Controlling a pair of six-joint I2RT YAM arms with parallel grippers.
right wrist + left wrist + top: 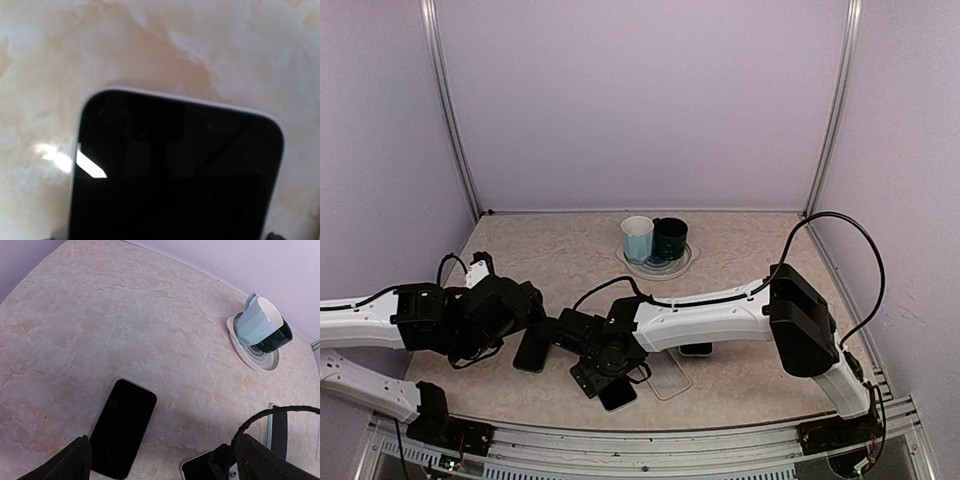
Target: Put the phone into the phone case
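Phones: I count three on the table (740, 250), all lying flat with dark screens up.
Black phone (121, 427): on the front-left part of the table, just ahead of the left arm.
Pale-edged phone (175, 175): under the right gripper (608, 378), near the front edge. It fills most of the right wrist view.
Phone case (667, 376): clear, flat on the table with nothing in it, just to the right of the pale-edged phone.
Left gripper (161, 450): fingers spread wide and holding nothing. The black phone's near end lies below, between the fingers and closer to one of them.
Right gripper: its wrist view shows only slivers of the fingers at the bottom corners, but they are spread, not clamped on the pale-edged phone.
Cups: light blue cup (638, 238) and dark cup (671, 238) sit side by side on a plate (660, 266) at the back, well apart from the phones.
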